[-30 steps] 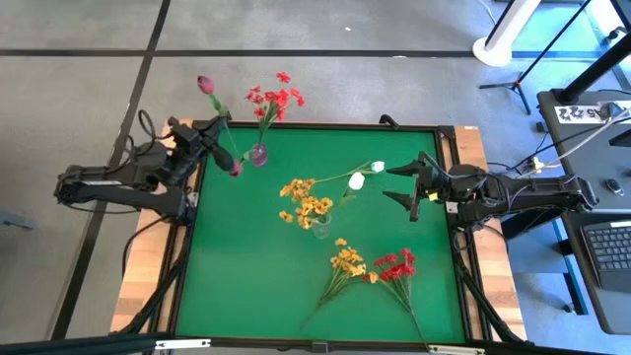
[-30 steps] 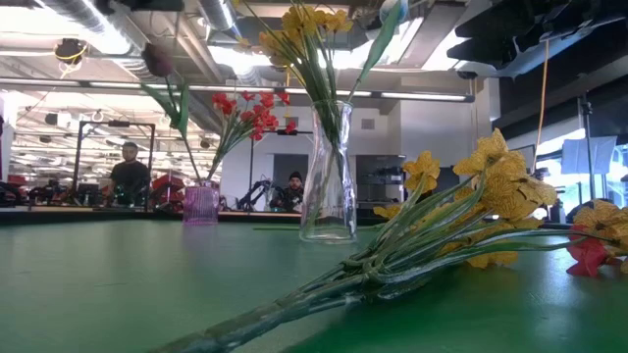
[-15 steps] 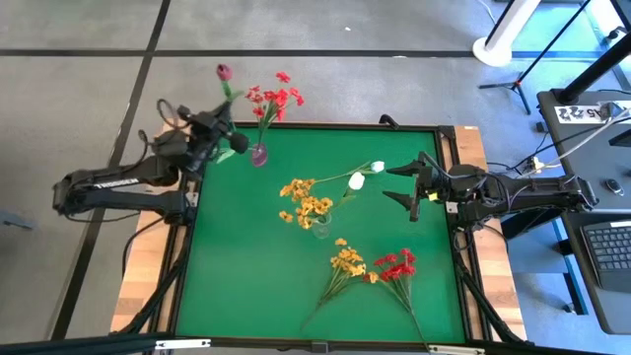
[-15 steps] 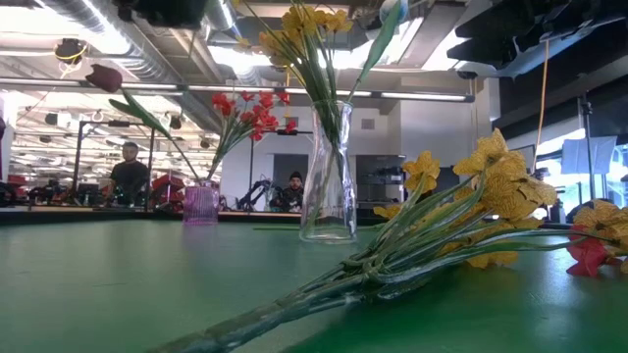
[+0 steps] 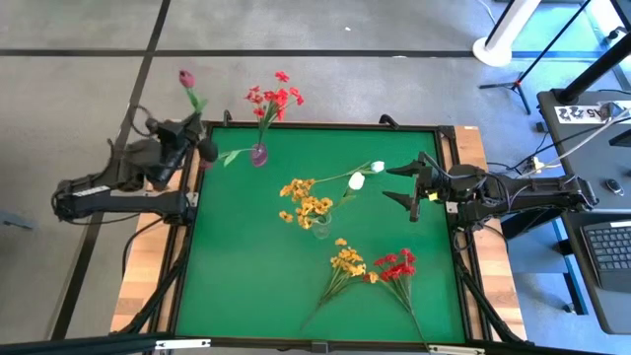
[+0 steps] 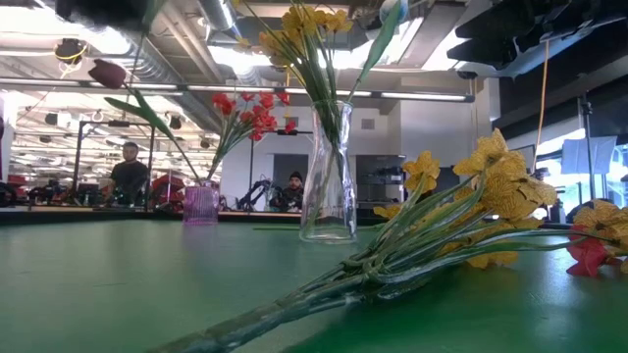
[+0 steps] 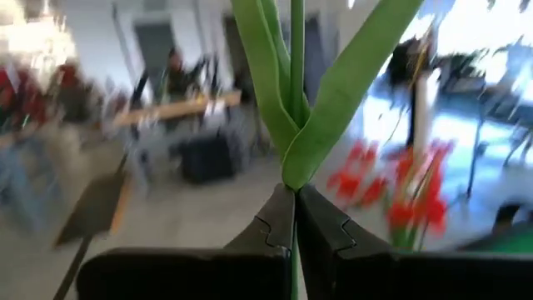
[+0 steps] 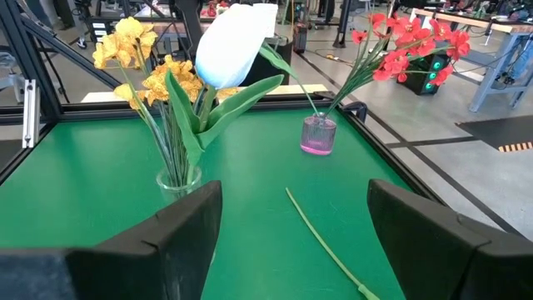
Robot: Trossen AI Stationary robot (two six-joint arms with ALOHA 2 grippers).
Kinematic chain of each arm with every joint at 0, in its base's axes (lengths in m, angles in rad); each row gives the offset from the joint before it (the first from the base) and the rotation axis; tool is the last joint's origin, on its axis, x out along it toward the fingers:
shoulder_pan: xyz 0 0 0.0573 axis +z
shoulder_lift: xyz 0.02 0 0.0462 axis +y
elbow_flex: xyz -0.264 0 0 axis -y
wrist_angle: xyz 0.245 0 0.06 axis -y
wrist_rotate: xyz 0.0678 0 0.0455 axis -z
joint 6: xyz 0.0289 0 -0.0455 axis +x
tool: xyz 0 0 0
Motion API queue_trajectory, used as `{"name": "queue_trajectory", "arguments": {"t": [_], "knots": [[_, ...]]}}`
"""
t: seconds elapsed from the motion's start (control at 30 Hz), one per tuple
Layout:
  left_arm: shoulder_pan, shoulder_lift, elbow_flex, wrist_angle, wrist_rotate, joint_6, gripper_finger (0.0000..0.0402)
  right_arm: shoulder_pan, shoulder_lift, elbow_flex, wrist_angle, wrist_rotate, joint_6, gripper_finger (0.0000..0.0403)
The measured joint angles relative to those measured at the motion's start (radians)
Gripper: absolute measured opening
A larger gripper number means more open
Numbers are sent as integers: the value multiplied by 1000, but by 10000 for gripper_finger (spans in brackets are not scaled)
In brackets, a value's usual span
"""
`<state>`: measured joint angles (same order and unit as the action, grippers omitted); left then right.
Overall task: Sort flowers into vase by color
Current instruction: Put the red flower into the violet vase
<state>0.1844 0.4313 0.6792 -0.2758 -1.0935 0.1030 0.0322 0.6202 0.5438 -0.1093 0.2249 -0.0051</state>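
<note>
My left gripper [image 7: 295,218] is clamped on the dark pink bud's stem [image 7: 296,92] off the bench's [image 5: 256,286] far-left corner beside the purple vase [image 5: 258,154], so I should lower its tip in gently, right gripper [image 5: 412,190] waiting open.

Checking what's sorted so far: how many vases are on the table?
2. A small purple vase stands near the table's far edge by the left arm, holding red flowers. A clear glass vase stands near the middle, holding yellow flowers. No others are visible.
</note>
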Motion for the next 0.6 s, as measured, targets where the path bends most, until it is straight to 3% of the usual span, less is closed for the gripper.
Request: {"name": "queue_trajectory", "arguments": {"t": [0.1, 0.23, 0.37, 0.6], "knots": [[0, -24, -26, -205, -45, -178, 0, 0, 0, 0, 0, 0, 0, 298], [0, -42, -93, -263, -25, -316, 0, 0, 0, 0, 0, 0, 0, 298], [0, -44, -186, -100, 54, -354, 0, 0, 0, 0, 0, 0, 0, 298], [0, -43, -387, 327, 165, -328, 0, 0, 0, 0, 1, 0, 0, 298]]}}
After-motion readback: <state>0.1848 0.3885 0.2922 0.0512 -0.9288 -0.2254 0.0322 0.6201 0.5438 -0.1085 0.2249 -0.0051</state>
